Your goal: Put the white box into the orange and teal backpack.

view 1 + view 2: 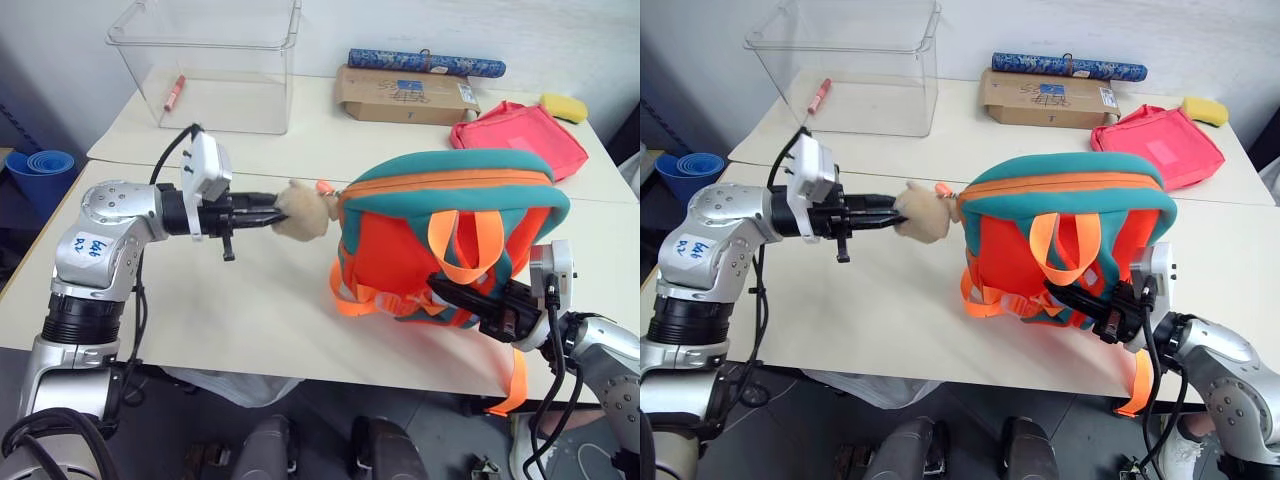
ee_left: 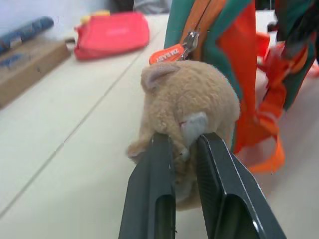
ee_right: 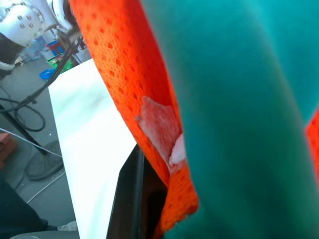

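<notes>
Our left arm reaches out across to the right, roughly level; its left gripper (image 2: 179,144) is clamped on the plush ball (image 2: 192,104), both black fingers pinching the fur; our right arm sits low and bent inward; its right gripper (image 1: 462,297) is closed on the backpack (image 1: 400,250) fabric.
</notes>
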Available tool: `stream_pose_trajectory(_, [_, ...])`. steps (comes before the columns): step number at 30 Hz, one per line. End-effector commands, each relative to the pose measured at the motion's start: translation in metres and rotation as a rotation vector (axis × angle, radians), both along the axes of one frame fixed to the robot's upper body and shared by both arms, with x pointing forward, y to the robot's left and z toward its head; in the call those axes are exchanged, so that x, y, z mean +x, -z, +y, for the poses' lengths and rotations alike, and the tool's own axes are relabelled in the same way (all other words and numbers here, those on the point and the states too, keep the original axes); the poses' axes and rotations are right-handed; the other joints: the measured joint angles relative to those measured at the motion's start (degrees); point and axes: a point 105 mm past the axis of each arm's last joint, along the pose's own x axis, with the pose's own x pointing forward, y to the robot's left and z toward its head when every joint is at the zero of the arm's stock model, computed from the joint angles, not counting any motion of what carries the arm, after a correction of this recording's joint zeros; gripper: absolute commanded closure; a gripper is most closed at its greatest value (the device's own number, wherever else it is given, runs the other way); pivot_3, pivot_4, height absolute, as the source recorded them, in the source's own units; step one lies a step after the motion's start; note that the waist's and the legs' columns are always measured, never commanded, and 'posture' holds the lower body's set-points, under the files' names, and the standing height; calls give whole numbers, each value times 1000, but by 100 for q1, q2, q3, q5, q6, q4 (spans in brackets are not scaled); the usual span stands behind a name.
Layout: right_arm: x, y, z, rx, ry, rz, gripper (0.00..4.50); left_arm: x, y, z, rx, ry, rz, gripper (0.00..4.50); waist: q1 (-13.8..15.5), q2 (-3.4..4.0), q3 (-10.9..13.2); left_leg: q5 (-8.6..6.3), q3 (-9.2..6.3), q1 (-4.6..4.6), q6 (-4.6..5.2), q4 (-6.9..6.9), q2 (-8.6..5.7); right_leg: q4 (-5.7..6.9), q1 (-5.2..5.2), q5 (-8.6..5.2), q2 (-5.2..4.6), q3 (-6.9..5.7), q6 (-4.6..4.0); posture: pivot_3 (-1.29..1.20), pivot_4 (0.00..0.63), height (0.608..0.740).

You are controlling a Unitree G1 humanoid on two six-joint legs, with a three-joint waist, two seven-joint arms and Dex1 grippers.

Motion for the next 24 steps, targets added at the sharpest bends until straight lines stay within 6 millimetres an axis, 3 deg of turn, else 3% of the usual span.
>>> stream_pose_trajectory(1, [-1, -11, -9, 27, 64, -62, 4500, 9, 25, -1, 114, -17, 8, 4193, 3, 0, 0, 0, 1, 0, 0, 0, 0, 0, -1, 0, 0, 1, 0, 0, 150, 740])
stream_pose_trajectory(4, [-3, -13, -9, 83, 80, -83, 4500, 9, 58, -27, 226, 56, -18, 4193, 15, 0, 0, 0, 3, 3, 0, 1, -1, 4, 0, 0, -1, 2, 0, 0, 150, 740])
stream_pose_trajectory(9, [-3, -15, -5, 181, 102, -96, 4500, 1, 74, -66, 166, 134, -26, 4193, 13, 0, 0, 0, 7, 0, 1, 2, 0, 8, -6, 0, -2, 6, 0, 0, 150, 740])
stream_pose_trajectory(11, [-3, -16, -2, 217, 96, -92, 4500, -7, 83, -68, 159, 167, 5, 4193, 7, 1, -1, 1, 7, 0, 2, 2, -1, 10, -5, 0, -5, 6, 0, 0, 150, 740])
stream_pose_trajectory(14, [7, -3, 2, 166, 153, -79, 4500, -1, 93, -50, 167, 82, 15, 4193, 0, 2, -2, 0, 6, 3, 2, 2, 2, 12, -5, 0, -11, 7, 0, 0, 150, 740])
stream_pose_trajectory(17, [23, 4, -8, 92, 283, -143, 4500, 2, 85, -34, 92, 11, 25, 3236, -31, 5, -3, 0, 7, 5, 1, 2, 4, 12, -6, 0, -16, 10, 0, 0, 150, 740])
stream_pose_trajectory(21, [19, 7, -10, -55, 253, -240, 3175, -8, 69, -14, -12, -16, 47, 1932, -69, 6, -3, 0, 11, 5, -1, -2, 5, 18, -13, 0, -14, 15, 0, 0, 150, 740])
stream_pose_trajectory(24, [8, 3, -12, -190, 181, -285, 2161, -20, 69, 11, -5, -62, 63, 1017, -84, 7, -3, -1, 11, 4, 0, -2, 6, 15, -12, 0, -15, 15, 0, 0, 150, 740])
